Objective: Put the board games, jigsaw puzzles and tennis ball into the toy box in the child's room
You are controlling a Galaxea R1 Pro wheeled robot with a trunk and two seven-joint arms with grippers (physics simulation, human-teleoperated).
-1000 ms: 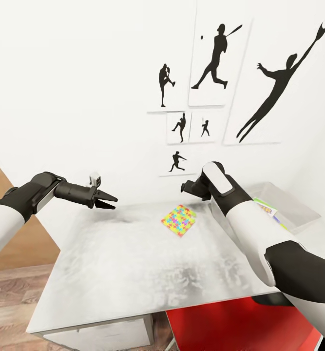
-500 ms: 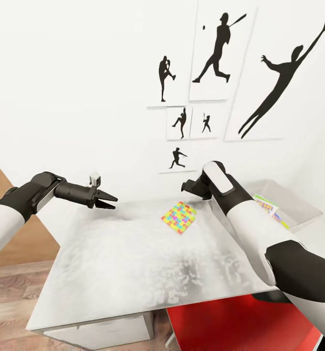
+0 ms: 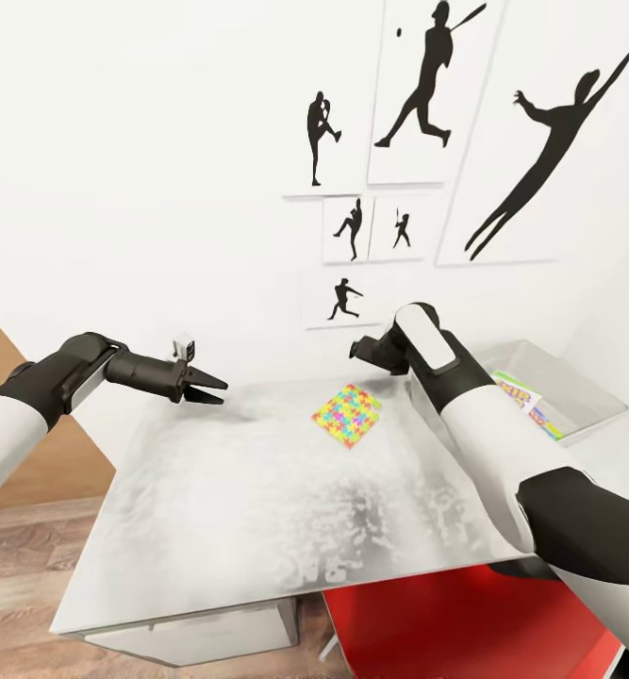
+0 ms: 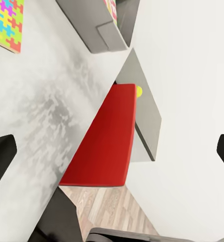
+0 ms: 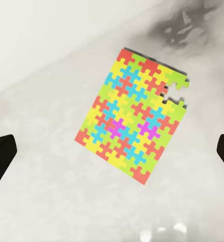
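Grey and faintly mottled, the table (image 3: 257, 509) spreads under both arms, its light top carrying what is left to gather, with a red seat (image 3: 446, 632) tucked beneath its near edge. At the far right end stands the toy box (image 3: 578, 391), a pale bin with sloping sides placed where the right arm can swing to it; a printed game box (image 3: 526, 404) leans inside against its near wall, so at least one toy looks already stowed. On the white wall behind hang the black sports silhouette pictures (image 3: 427, 141), which mark this as the child's room. Near the back of the tabletop, just left of the bin, lies one jigsaw puzzle (image 3: 348, 415), flat and turned cornerwise, with a small notch missing at one corner in the right wrist view (image 5: 132, 128). The right gripper (image 3: 363, 349) hangs above and just behind it, pointed down, fingers spread wide on either side of the wrist picture and holding nothing; that stance suits a descent onto the thin square, which I judge to be the step in hand. The left gripper (image 3: 208, 389) waits empty over the table's left back corner with its fingers parted, kept clear of the other arm's path. Its wrist camera catches the tennis ball (image 4: 139, 91) as a small yellow-green spot on the lower grey surface beyond the red seat.
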